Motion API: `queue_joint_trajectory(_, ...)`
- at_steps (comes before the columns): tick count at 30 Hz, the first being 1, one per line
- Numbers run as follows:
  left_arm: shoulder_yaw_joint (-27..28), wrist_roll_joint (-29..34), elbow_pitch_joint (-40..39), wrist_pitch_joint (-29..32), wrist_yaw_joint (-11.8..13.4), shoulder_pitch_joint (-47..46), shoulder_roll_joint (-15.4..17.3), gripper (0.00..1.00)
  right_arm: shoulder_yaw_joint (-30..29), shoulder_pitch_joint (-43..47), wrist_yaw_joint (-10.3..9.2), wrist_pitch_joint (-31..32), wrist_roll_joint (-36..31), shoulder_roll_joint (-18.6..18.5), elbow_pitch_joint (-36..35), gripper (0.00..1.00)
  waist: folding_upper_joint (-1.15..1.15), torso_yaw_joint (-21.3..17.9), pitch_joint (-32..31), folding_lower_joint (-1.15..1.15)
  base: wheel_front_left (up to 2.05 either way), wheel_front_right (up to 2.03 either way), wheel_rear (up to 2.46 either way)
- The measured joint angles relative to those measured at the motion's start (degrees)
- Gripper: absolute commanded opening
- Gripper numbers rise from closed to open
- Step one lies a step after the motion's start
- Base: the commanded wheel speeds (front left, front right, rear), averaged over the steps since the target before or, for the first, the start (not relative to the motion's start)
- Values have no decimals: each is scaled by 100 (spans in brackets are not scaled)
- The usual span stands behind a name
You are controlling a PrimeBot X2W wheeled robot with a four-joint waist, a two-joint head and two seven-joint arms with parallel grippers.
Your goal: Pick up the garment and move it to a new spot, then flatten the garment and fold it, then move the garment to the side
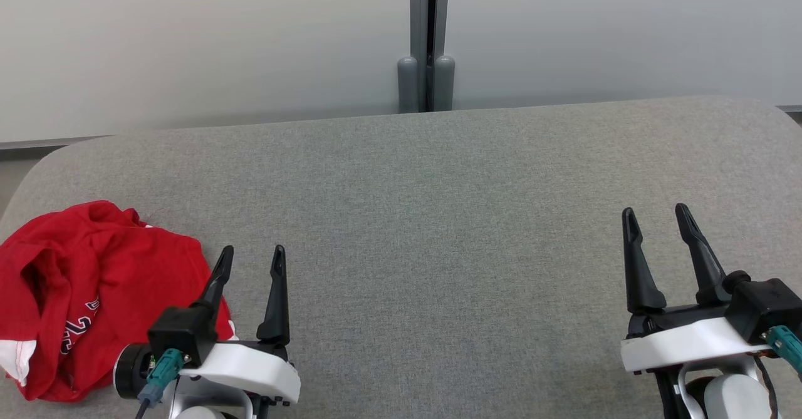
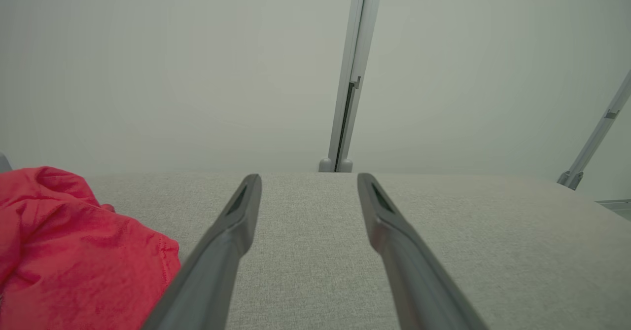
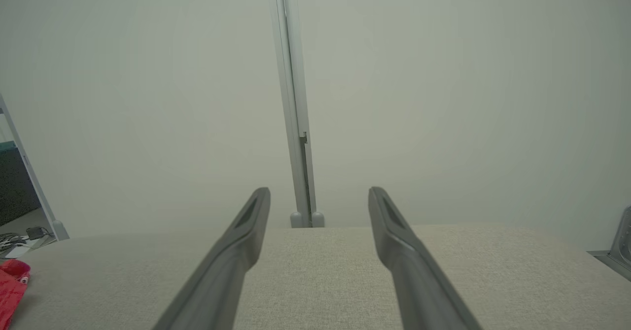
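Crumpled red cotton garment with white trim and lettering (image 1: 81, 294) sits bunched at lower left of the head view on the grey fabric-covered table (image 1: 438, 218). Left gripper (image 1: 250, 262) just beside it, fingers apart, empty. Right gripper (image 1: 658, 222) at lower right, fingers apart, empty, well apart from garment. Garment looks soft, light, floppy; probably best pinched at a raised fold or the near edge.

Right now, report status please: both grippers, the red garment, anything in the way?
Left gripper open, empty. Right gripper open, empty. Crumpled red cloth garment lies unfolded beside left gripper, on grey fabric surface. Nothing seen in the way.
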Motion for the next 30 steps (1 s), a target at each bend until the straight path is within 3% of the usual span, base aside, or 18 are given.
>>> queue_joint_trajectory(6,-154,218,44,-80,269,-17,49,100,-57,12,0,-81,-414,13,67,100,0,4,-5,0,0,0,0)
queue_joint_trajectory(18,-323,682,-81,-232,541,-47,90,100,9,-10,8,-240,-926,14,9,100,0,46,34,0,0,0,0)
queue_joint_trajectory(23,-99,559,56,-293,432,-2,-73,100,48,-2,8,-300,-635,12,23,100,0,61,26,0,0,0,0)
queue_joint_trajectory(30,280,480,136,-374,-16,77,-344,100,102,27,14,-378,48,9,180,100,0,70,21,0,0,0,0)
